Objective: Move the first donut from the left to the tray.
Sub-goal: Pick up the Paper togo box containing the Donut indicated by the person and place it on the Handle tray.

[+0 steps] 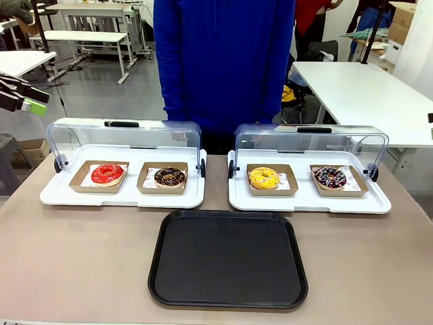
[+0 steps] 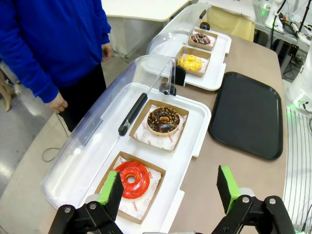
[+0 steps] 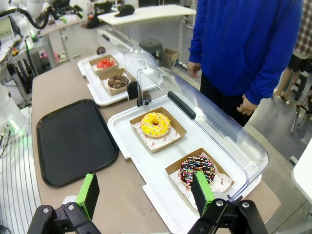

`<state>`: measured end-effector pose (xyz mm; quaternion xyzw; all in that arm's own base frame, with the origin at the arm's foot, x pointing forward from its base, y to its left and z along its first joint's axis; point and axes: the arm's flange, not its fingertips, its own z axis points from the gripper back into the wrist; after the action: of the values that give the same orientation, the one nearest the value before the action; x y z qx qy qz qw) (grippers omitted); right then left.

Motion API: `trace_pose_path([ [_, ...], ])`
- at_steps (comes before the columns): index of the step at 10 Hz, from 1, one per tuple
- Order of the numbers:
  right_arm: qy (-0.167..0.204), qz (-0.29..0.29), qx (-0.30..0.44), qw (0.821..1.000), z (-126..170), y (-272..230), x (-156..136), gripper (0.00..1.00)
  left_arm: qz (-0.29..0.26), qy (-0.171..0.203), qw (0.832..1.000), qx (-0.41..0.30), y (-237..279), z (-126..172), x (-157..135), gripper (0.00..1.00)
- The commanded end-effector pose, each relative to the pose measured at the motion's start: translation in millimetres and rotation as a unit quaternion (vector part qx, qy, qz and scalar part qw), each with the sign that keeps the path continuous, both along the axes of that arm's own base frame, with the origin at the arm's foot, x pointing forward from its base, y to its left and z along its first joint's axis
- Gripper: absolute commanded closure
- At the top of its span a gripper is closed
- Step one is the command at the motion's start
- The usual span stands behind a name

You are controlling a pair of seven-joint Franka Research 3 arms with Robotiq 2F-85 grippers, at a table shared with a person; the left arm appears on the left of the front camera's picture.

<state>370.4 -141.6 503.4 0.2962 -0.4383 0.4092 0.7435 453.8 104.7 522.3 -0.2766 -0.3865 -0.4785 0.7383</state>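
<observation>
The brown table [image 1: 74,264] carries everything. A person [image 1: 223,61] in a blue top stands at its far side, arms down.

The black tray [image 1: 229,261] lies flat at the near middle of the table. Its far edge is just beside the near edges of two white trays. The left white tray [image 1: 51,196] and the right white tray [image 1: 380,203] sit side by side with a gap between them. Each has its clear domed lid [image 1: 122,139] swung up and back. Each white tray holds two shallow brown cardboard holders [image 1: 81,184], with one donut in each.

The red-glazed donut [image 1: 107,174] rests in the leftmost holder, in the left half of the left white tray, apart from the black tray. Next to it is the chocolate-glazed donut [image 1: 170,177]. The right white tray holds the yellow-glazed donut [image 1: 264,178] and the sprinkled chocolate donut [image 1: 330,177].

The left jaws stand wide open, holding nothing. In the front view they hang at the far left edge, raised well above the table. In the left wrist view one green pad [image 2: 111,191] overlaps the red-glazed donut's holder and the other pad [image 2: 228,187] sits over bare table.

The right jaws are also wide open and hold nothing. In the right wrist view one pad [image 3: 202,191] sits in front of the sprinkled chocolate donut.
</observation>
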Motion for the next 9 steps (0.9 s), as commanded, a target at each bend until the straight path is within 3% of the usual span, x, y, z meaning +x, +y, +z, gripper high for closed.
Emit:
trace_pose_path([
  [1,-0.018,0.004,0.006,1.0,1.0,-0.5,3.5,0.0,-0.003,-0.003,1.0,-0.007,-1.4,0.6,0.5,0.0],
  [9,-0.018,0.004,0.006,1.0,1.0,-0.5,3.5,0.0,-0.003,-0.003,1.0,-0.007,-1.4,0.6,0.5,0.0],
])
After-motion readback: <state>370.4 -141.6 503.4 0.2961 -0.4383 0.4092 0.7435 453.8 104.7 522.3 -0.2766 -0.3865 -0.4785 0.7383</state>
